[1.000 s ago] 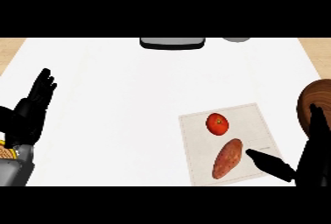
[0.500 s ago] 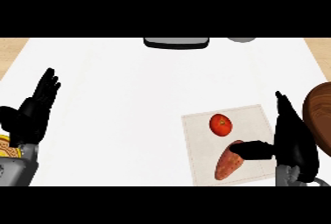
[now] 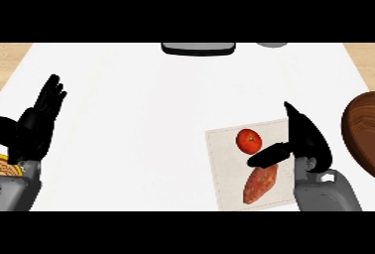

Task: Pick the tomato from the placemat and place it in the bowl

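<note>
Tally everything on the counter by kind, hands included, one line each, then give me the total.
Tomato: 1
Sweet potato: 1
Placemat: 1
Wooden bowl: 1
Dark tray at the far edge: 1
Grey object at the far edge, partly cut off: 1
Hands, left hand and right hand: 2
Yellow-rimmed round object at the left edge, partly hidden: 1
Total: 9

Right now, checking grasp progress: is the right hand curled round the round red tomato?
No: the right hand is open beside the round red tomato.
</note>
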